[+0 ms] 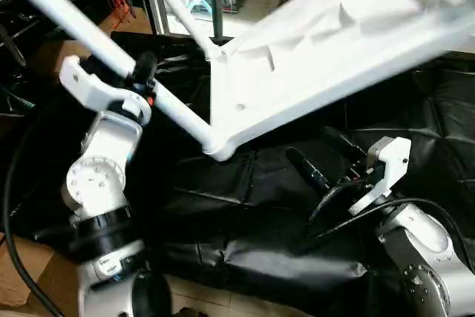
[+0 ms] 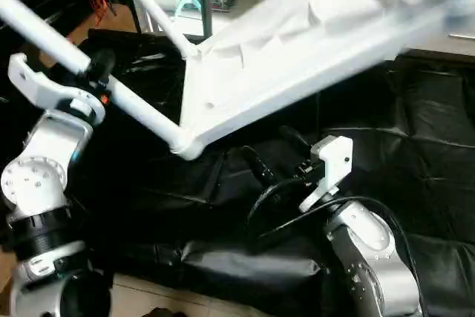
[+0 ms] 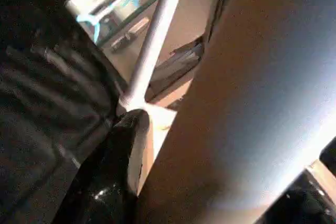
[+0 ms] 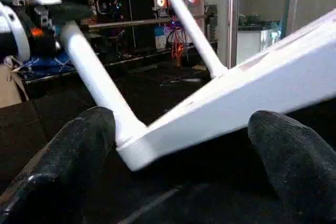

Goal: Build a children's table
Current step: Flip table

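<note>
The children's table is lifted and tilted above the black cloth, its white tabletop (image 1: 334,57) showing the ribbed underside. One white leg (image 1: 174,113) runs from the upper left down into the near corner socket (image 1: 219,145). My left gripper (image 1: 141,72) is shut on this leg partway along it; the leg (image 3: 252,103) passes between its fingers (image 3: 113,177). A second leg (image 1: 174,5) rises from the far corner socket. My right gripper (image 1: 324,155) stands open just under the tabletop's lower edge, touching nothing; its fingers (image 4: 79,150) frame the near corner.
Crumpled black cloth (image 1: 245,213) covers the work surface below the table. A cardboard box (image 1: 22,272) sits at the lower left. Racks, cables and electronics (image 4: 126,3) stand behind the cloth.
</note>
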{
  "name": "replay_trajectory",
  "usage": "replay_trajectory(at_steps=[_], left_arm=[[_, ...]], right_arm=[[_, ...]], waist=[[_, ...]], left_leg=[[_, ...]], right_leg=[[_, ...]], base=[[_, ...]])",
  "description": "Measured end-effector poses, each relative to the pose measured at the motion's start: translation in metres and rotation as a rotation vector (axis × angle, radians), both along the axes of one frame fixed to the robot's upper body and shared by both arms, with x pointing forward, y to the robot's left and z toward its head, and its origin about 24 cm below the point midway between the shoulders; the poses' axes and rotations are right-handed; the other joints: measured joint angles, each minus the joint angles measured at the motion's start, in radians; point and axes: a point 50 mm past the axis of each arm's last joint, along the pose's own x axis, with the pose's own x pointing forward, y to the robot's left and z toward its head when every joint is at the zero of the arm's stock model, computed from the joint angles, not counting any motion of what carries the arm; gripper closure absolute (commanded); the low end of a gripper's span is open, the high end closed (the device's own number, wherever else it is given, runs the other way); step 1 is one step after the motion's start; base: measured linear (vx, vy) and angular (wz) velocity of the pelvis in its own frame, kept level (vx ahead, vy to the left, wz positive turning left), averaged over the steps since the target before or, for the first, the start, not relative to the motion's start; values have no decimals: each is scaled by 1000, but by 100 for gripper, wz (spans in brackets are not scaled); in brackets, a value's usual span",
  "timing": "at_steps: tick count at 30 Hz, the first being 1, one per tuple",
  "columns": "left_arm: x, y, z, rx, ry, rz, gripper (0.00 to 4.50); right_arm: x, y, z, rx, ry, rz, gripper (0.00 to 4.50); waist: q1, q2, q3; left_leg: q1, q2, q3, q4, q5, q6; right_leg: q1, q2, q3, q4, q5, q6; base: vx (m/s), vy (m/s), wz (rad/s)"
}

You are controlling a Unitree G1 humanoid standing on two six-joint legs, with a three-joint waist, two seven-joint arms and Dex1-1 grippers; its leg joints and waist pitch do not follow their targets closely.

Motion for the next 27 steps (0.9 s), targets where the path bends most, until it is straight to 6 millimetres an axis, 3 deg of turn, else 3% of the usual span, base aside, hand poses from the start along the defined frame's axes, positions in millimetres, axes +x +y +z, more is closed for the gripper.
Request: replay_trajectory(at_steps=[8, 15, 22, 27], left_arm=[[-8, -4, -40, -213, 109, -33, 237], [-13, -8, -58, -171, 153, -118, 254], [-16, -30, -69, -122, 188, -289, 275], [-18, -35, -74, -128, 201, -316, 276]], right_arm=[[1, -2, 1, -5, -5, -12, 0], [2, -3, 4, -10, -16, -14, 0], [4, -3, 7, -12, -30, -16, 0], [5, -3, 8, -17, -39, -30, 0]], waist=[[1, -16, -1], [12, -22, -3], [23, -25, -4], [-2, -32, -8]], left_leg=[[0, 0, -1, 0, 0, 0], [0, 0, 0, 0, 0, 0], [2, -9, 1, -1, 0, 1], [2, -11, 0, -1, 0, 1]], right_leg=[[2, 1, -1, -1, -2, 3], [6, 1, 4, -4, -6, 10], [14, 4, 23, -3, -13, 21], [19, 3, 25, -3, -14, 23]], base=[[0, 0, 0], [0, 0, 0], [0, 0, 0], [0, 0, 0]])
